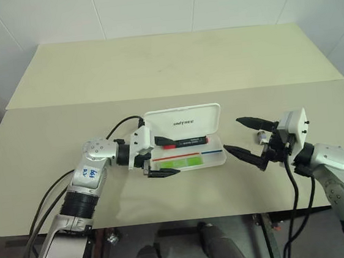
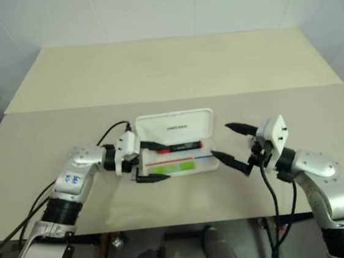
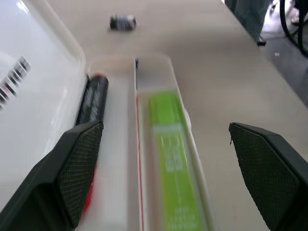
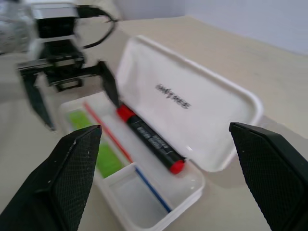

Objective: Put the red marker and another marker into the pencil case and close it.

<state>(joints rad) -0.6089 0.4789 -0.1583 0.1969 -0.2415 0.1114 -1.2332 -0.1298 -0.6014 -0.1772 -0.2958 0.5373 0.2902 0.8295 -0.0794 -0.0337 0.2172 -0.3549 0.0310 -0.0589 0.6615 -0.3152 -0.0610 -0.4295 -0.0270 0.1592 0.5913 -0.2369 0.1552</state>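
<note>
pencil case (image 1: 183, 123) lying open mid-frame | red marker (image 1: 186, 143), green highlighter (image 1: 179, 163) resting inside | left gripper (image 1: 161, 156) fingers gaping wide at case's left end | right gripper (image 1: 245, 137) fingers gaping wide, right of case

Red marker (image 1: 186, 143) and green highlighter (image 1: 180, 162) inside open white case (image 1: 183, 123)

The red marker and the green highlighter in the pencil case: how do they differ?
The red marker is slim and round, black with red ends; the green highlighter is flat, wider and light green. The red marker lies in the compartment next to the raised lid, the green highlighter in the compartment away from the lid. Both lie flat, lengthwise, inside the open pencil case, and neither is held.
</note>
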